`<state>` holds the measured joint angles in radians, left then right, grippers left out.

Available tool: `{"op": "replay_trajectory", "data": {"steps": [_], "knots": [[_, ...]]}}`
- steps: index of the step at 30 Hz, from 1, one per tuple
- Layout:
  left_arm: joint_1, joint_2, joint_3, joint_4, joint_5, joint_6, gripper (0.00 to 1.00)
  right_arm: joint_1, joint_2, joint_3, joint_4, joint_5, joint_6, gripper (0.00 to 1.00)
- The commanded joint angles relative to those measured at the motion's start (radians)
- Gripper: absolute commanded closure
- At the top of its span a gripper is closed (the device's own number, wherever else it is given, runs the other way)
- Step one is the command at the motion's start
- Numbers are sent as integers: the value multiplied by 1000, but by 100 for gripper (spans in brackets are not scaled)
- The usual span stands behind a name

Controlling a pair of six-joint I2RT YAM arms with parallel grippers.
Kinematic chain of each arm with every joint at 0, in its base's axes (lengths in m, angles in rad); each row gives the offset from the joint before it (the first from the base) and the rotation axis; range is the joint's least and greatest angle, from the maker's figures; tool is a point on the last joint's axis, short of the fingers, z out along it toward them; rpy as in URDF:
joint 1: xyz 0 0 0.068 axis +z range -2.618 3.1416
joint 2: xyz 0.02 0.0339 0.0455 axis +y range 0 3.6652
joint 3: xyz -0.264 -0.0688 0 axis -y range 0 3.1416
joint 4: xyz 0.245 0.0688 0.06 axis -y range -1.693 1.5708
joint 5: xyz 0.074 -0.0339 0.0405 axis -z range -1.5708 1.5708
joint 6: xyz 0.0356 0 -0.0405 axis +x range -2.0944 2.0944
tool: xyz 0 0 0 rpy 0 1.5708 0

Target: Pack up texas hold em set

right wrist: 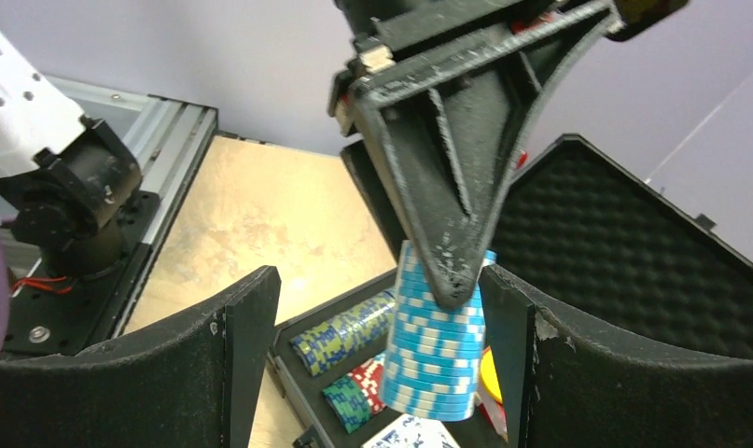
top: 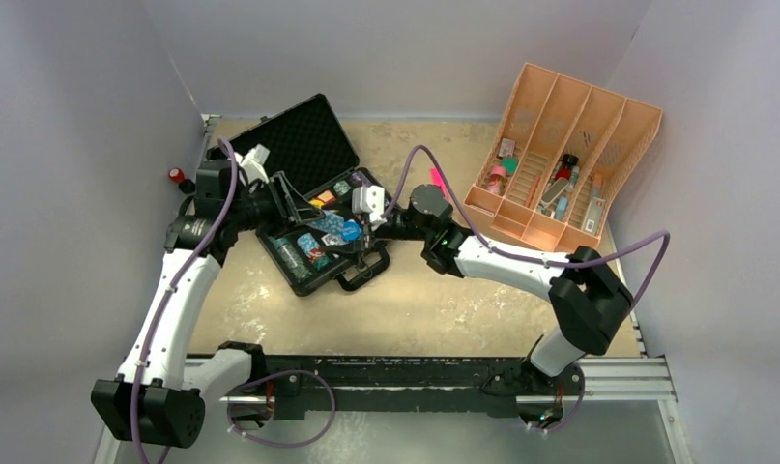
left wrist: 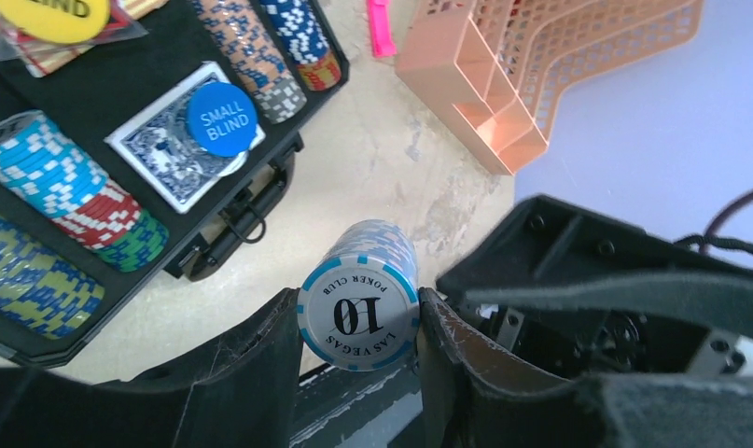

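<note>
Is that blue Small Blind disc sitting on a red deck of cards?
No, the Small Blind disc rests on the blue deck.

My left arm [top: 187, 280] was extended forward from its base and bent right at the wrist. My left gripper [left wrist: 356, 327] was clamped on a chip stack [left wrist: 377, 245], one finger on each side. My right arm [top: 506, 261] was folded at the elbow, forearm pointing left. My right gripper [right wrist: 380, 299] was spread wide, its fingers straddling the left gripper's tip; contact could not be confirmed.
</note>
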<state>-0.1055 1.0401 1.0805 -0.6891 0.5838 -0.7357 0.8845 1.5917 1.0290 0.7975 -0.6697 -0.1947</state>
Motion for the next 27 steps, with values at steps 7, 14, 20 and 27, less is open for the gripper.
{"op": "replay_trajectory", "data": {"steps": [7,14,20,27], "knots": [[3,-59,7,110,163,26,77,-39,-30,-48,161,65,85,21],[3,-55,6,105,160,11,77,-42,-26,-45,109,12,45,34],[3,-49,9,98,157,-1,77,-44,-4,-14,72,4,43,52],[3,-28,5,67,167,2,77,-47,22,20,53,24,58,73]]}}
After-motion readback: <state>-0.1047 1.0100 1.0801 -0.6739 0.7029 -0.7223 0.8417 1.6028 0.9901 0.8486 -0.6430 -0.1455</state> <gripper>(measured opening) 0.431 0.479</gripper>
